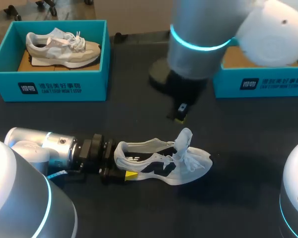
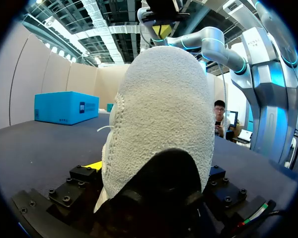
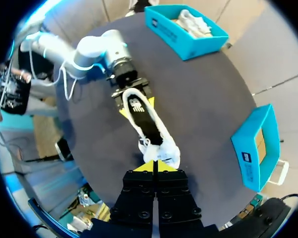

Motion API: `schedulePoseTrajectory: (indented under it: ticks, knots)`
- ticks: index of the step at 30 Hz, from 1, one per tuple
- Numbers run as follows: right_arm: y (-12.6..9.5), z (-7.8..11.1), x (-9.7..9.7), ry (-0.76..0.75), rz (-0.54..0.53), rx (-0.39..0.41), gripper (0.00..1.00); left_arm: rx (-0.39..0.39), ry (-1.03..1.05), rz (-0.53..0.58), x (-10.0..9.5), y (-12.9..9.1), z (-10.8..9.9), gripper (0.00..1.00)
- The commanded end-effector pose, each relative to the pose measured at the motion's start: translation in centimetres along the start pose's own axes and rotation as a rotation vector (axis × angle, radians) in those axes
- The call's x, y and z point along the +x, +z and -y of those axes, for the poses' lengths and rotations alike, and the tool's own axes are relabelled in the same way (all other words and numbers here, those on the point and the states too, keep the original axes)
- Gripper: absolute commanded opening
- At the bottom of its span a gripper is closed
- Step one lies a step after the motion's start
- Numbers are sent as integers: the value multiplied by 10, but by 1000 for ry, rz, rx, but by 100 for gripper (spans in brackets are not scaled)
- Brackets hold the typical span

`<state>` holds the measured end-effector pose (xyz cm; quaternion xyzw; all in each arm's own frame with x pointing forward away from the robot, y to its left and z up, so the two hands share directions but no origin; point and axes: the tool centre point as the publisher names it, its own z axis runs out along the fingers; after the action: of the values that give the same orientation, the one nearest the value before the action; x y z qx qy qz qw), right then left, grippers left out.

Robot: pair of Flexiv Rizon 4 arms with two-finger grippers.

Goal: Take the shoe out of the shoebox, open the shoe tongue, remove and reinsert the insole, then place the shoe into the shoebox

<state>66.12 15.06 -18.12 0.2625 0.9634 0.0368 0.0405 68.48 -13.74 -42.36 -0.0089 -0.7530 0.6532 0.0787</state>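
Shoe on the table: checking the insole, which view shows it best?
Right wrist view: it looks down into the shoe, dark interior visible. Head view shows its side; left wrist view only its heel.

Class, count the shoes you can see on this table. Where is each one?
2. A beige shoe lies in the far-left shoebox; a white shoe lies on the table, heel in the left pincer. The right arm partly covers the far-right shoebox; more may be hidden.
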Motion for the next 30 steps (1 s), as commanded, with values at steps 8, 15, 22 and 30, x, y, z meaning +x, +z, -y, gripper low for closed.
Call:
schedulePoseTrajectory:
  ticks: [8, 15, 22, 30]
  knots:
    - [23, -30, 8, -169, -79, 142, 0, -1, 0, 2, -1, -1, -2, 0]
    - [53, -48, 30, -308, -58, 89, 0, -1, 0, 2, -1, -1, -2, 0]
    - [63, -53, 37, -461, -89, 103, 0, -1, 0, 2, -1, -1, -2, 0]
    - [63, -53, 37, -461, -89, 103, 0, -1, 0, 2, -1, -1, -2, 0]
